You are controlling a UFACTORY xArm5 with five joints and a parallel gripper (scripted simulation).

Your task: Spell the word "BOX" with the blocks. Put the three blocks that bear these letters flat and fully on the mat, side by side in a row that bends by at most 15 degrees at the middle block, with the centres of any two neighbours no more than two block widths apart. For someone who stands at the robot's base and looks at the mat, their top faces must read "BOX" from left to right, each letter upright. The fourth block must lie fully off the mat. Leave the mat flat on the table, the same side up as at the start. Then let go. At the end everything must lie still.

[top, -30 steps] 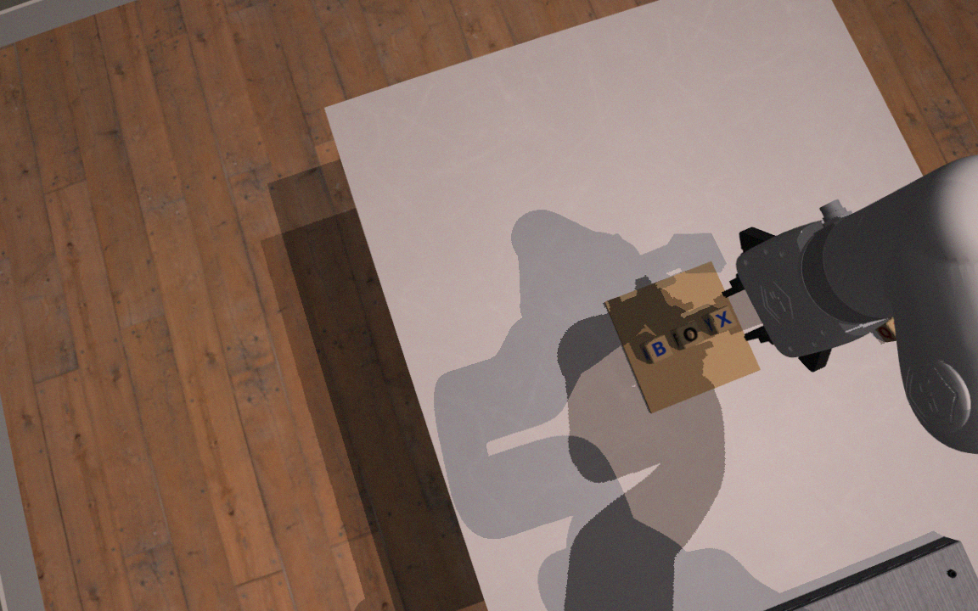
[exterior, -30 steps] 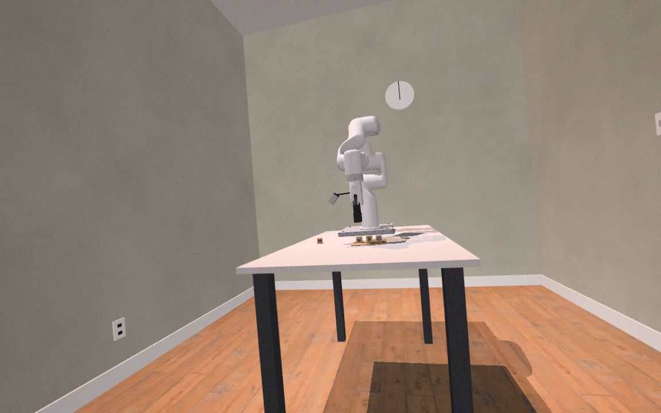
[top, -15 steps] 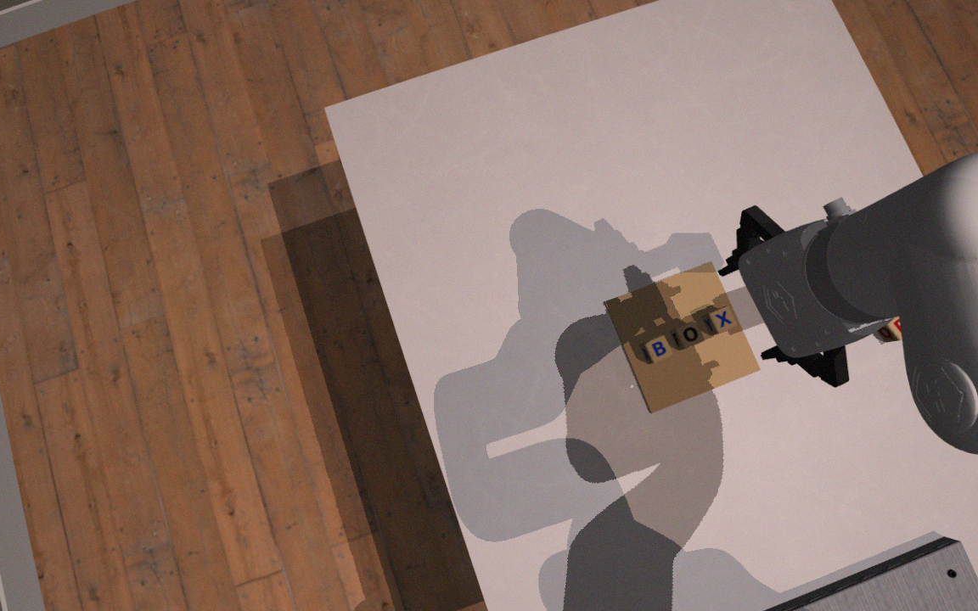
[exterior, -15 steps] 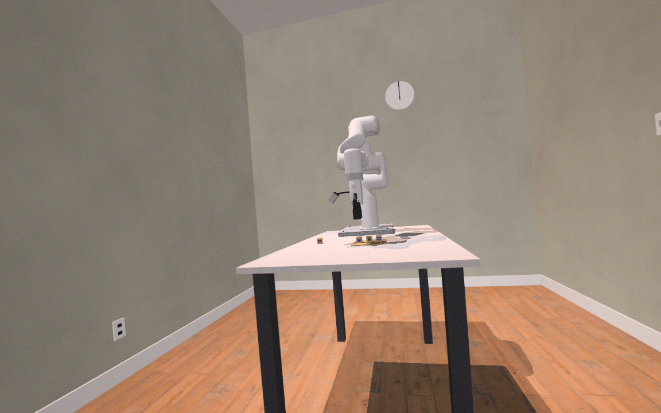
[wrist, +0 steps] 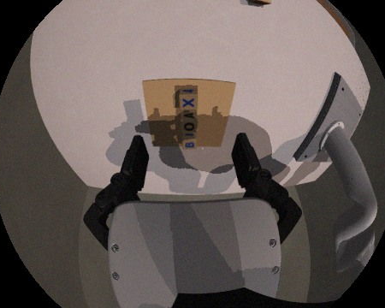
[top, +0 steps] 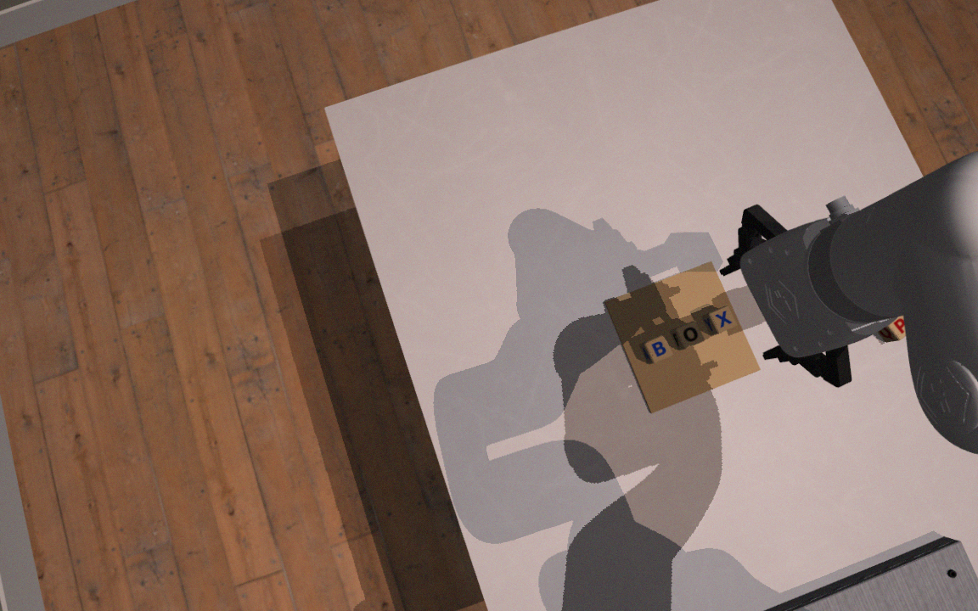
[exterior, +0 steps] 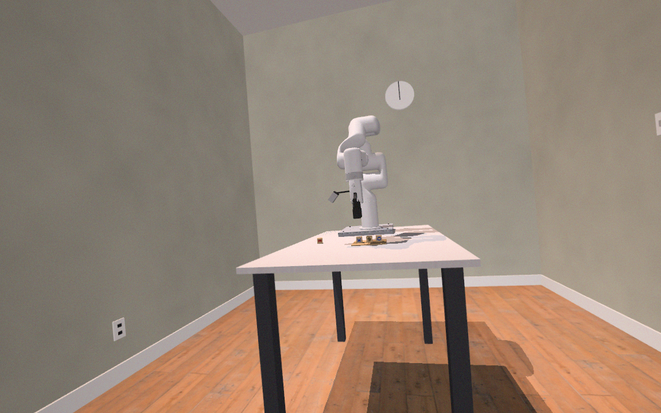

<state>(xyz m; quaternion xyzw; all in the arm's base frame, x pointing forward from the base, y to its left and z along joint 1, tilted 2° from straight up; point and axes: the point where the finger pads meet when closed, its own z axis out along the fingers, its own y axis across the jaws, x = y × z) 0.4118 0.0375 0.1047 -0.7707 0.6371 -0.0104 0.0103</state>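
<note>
A tan mat (top: 681, 335) lies flat on the white table. Three wooden blocks sit on it in a straight row: B (top: 658, 349), O (top: 691, 334) and X (top: 722, 320), with B and X in blue and O in black. In the wrist view the row (wrist: 188, 116) runs down the middle of the mat (wrist: 188, 113). My gripper (wrist: 190, 144) (top: 785, 299) is open wide and empty, raised well above the table beside the X end of the row.
The robot's grey base plate (top: 879, 581) stands at the table's far end in the room view. The table's left edge (top: 371, 319) runs beside wooden floor. In the room view the arm (exterior: 358, 169) stands over the mat (exterior: 368, 243).
</note>
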